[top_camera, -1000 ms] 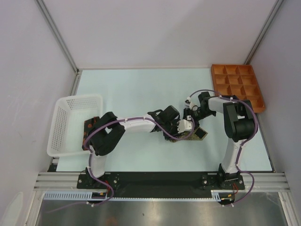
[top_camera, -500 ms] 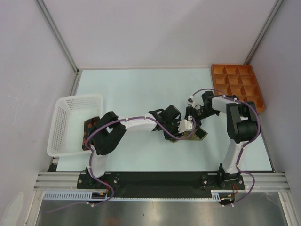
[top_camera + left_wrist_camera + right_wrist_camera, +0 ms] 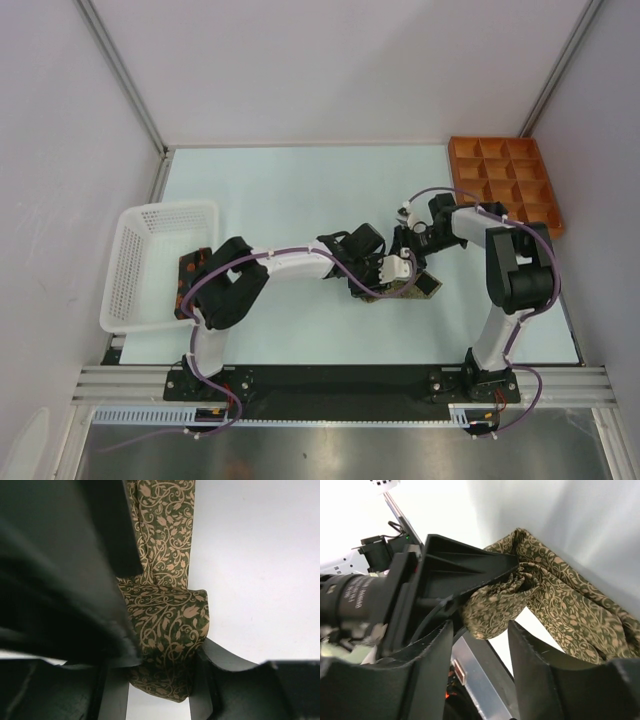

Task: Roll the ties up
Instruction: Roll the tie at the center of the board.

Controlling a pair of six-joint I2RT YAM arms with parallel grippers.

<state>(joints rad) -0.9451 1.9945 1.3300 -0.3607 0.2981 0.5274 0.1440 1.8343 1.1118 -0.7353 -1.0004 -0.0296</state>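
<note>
The olive tie (image 3: 165, 625), with a tan vine pattern, is partly rolled; its loose length runs away over the table. My left gripper (image 3: 159, 672) is shut on the roll, one finger on each side. In the top view the left gripper (image 3: 390, 272) sits mid-table over the tie (image 3: 410, 290), whose dark-lined tip (image 3: 428, 285) lies flat. My right gripper (image 3: 408, 248) is just behind it. In the right wrist view the right gripper (image 3: 481, 630) is open, its fingers (image 3: 540, 675) straddling the end of the roll (image 3: 492, 605). The black tie lies in the white basket.
A white mesh basket (image 3: 160, 260) stands at the left edge, beside the left arm's elbow. An orange compartment tray (image 3: 505, 185) lies at the back right. The two arms meet close together at mid-table.
The right arm's elbow has swung a little right and toward the front, and its gripper has lifted a little. The left gripper still holds the tie in place.
</note>
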